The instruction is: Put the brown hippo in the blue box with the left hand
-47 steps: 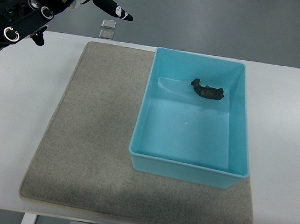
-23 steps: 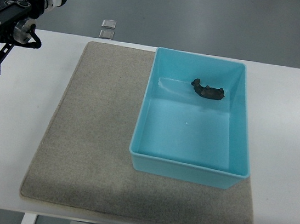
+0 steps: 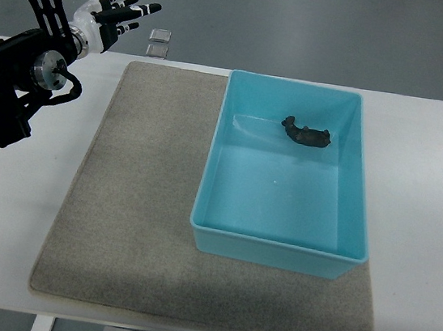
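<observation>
1. Top view, the task's things: the small dark brown toy hippo lies on the floor of the light blue rectangular plastic box, in the far half of it, near the far wall but apart from it; the box stands on the right part of a grey felt mat, which lies on the white counter.

2. Top view, the arm: the left robot hand is at the top left of the picture, beyond the far left corner of the mat and well apart from the box; its black and white fingers are spread and straight, and they hold nothing; the black arm comes in from the left edge; the right arm does not show.

3. Top view, other things: two small square clear pieces lie just beyond the far edge of the counter.

4. Progress, as a judgement: the placing seems done, because the hippo is inside the box and the hand is empty and far from it; nothing visible is left, except perhaps to bring the arm to rest.
</observation>
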You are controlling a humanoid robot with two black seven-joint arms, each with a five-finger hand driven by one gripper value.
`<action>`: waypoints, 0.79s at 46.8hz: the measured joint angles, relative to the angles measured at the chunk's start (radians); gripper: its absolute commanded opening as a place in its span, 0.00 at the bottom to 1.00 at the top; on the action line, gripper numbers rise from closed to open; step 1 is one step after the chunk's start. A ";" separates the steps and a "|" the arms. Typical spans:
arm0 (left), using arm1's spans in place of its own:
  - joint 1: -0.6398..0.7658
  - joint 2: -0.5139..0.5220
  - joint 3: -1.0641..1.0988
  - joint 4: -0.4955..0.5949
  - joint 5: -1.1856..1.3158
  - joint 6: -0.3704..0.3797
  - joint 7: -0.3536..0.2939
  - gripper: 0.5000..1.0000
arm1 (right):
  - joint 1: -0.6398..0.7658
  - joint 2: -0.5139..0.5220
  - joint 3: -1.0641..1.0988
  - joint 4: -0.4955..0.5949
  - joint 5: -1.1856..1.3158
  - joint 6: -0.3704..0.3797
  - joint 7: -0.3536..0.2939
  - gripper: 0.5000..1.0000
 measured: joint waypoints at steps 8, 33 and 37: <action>0.050 -0.019 -0.014 0.004 -0.078 -0.116 -0.099 0.99 | 0.000 0.000 0.000 0.000 0.000 0.000 0.000 0.87; 0.132 -0.072 -0.197 -0.007 -0.081 -0.160 -0.129 0.99 | 0.000 0.000 0.000 0.000 0.000 0.000 0.000 0.87; 0.132 -0.072 -0.199 -0.007 -0.081 -0.160 -0.129 0.99 | 0.000 0.000 0.000 0.000 0.000 0.000 0.000 0.87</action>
